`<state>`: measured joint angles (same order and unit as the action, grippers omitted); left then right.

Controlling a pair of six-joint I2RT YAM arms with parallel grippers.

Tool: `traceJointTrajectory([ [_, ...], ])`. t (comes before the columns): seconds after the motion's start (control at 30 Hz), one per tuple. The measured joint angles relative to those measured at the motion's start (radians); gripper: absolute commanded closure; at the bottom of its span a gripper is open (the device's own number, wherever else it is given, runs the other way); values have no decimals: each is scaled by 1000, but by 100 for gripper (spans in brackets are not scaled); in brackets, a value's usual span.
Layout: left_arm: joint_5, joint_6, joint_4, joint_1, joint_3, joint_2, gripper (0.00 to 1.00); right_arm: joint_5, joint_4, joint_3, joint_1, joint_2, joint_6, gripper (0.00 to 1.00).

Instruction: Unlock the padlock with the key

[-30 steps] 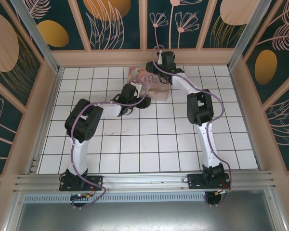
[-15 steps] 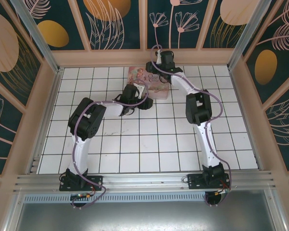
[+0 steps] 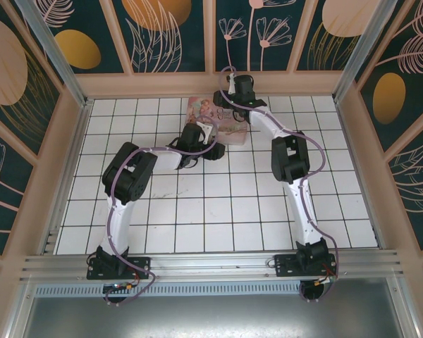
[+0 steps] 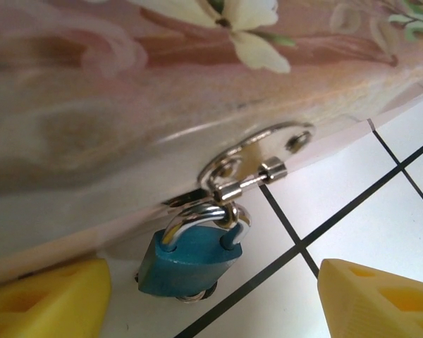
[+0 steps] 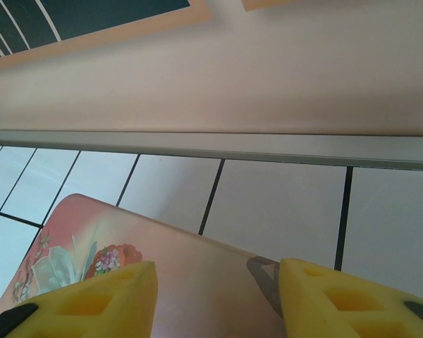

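Note:
The padlock (image 4: 190,259) is small and blue, and its silver shackle hangs through the metal hasp (image 4: 257,163) on the front of the pink illustrated tin box (image 3: 216,118). My left gripper (image 4: 211,306) is open at floor level, one yellow fingertip on each side of the padlock and just short of it. My right gripper (image 5: 215,299) hangs open over the box lid (image 5: 197,282) near the back wall. A small grey-brown flat shape (image 5: 263,276) lies on the lid against one finger. I cannot tell whether it is the key.
The box stands on the white tiled floor (image 3: 218,211) near the back wall (image 3: 211,83). A metal rail (image 5: 211,144) runs along the base of that wall. Side walls close the cell in on the left and right.
The left arm's elbow has shifted a little to the right and its wrist has edged closer to the box front. The right wrist has crept slightly left over the box.

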<state>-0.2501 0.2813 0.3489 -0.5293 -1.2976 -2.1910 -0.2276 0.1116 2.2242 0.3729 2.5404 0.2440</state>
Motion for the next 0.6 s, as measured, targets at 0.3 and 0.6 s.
traceJointTrajectory([
  [0.3, -45, 33, 57, 8, -5, -18, 29, 0, -18, 0, 0, 7, 0, 52],
  [0.6, -120, 80, 124, 8, -5, -29, 33, -1, -26, 0, 0, 10, 0, 52],
])
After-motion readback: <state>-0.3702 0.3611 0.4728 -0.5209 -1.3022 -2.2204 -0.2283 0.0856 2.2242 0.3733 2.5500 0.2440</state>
